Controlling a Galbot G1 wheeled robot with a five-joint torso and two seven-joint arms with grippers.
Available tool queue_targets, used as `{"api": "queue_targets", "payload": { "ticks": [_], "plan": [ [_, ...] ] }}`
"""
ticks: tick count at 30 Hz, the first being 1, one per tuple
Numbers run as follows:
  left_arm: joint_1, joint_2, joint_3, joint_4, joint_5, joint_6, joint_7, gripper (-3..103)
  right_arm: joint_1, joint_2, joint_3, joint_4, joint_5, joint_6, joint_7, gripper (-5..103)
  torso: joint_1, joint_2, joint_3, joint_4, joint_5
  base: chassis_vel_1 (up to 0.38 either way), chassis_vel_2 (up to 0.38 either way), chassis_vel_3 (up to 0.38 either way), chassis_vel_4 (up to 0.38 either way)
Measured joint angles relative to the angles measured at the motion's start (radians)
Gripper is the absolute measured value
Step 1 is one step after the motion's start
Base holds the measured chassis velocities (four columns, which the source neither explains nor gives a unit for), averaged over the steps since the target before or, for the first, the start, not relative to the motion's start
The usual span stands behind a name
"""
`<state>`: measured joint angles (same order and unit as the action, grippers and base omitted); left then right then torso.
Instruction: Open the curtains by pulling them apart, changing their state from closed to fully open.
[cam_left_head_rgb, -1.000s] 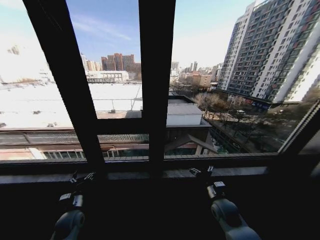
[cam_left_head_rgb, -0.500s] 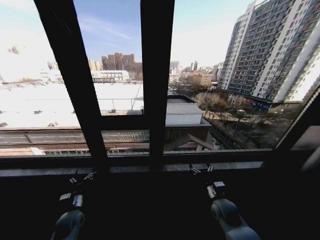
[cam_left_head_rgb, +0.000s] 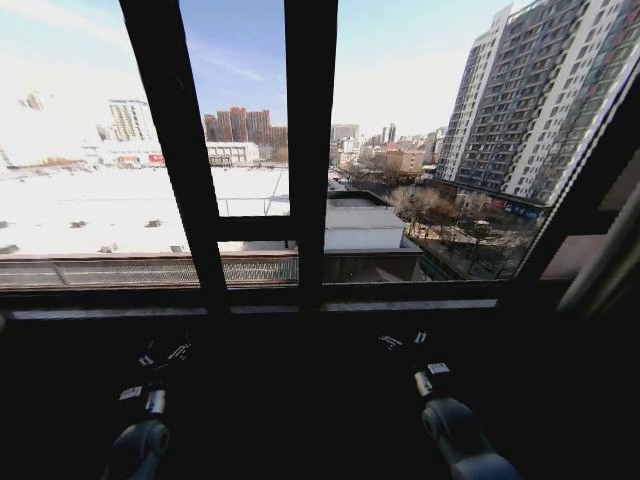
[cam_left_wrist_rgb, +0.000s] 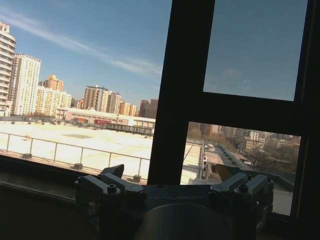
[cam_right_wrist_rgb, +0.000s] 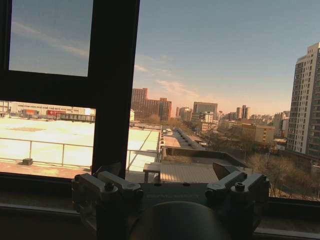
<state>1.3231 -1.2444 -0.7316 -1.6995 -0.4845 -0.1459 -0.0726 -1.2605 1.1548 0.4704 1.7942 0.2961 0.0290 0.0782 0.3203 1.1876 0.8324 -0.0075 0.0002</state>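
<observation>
Grey arm housings are seen lowest in the head view, one on each side, both lying in deep shadow below the window. The left gripper (cam_left_head_rgb: 165, 352) is held just under the sill (cam_left_head_rgb: 420, 305) on the left, and the right gripper (cam_left_head_rgb: 403, 340) is held at about the same height on the right, the two well apart. From the head camera the jaws are too dark to be read. Each wrist view supplies this: the left gripper (cam_left_wrist_rgb: 170, 175) is shown with its jaws spread wide and nothing between them, and the right gripper (cam_right_wrist_rgb: 167, 172) is shown likewise spread and empty.

Beyond the grippers, the dark window frame (cam_left_head_rgb: 310, 150) is seen with its upright bars and a low crossbar; one upright of it is seen closer in the left wrist view (cam_left_wrist_rgb: 175, 100) and in the right wrist view (cam_right_wrist_rgb: 112, 75). The glass is uncovered across its middle. A pale beige strip (cam_left_head_rgb: 605, 265) is seen slanting at the far right edge of the head view, beside the frame; it may be a fold of the curtains, though this cannot be told for certain.

Farther off, a pale flat rooftop (cam_left_head_rgb: 100, 210) is seen on the left and a tall tower block (cam_left_head_rgb: 540, 100) on the right, under blue sky.
</observation>
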Motion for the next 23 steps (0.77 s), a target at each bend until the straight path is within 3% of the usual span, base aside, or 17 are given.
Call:
{"api": "queue_targets", "payload": {
  "ticks": [7,23],
  "plan": [
    [0.000,0.000,0.000,0.000,0.000,0.000,0.000,100,0.000,0.000,0.000,0.000,0.000,0.000,0.000,100,-0.001,0.001,-0.001,0.0001,-0.0001,0.152,-0.138,-0.160,0.168],
    [0.000,0.000,0.000,0.000,0.000,0.000,0.000,100,0.000,0.000,0.000,0.000,0.000,0.000,0.000,100,0.000,0.000,0.000,0.0001,-0.0002,-0.012,0.005,0.013,-0.008]
  ]
}}
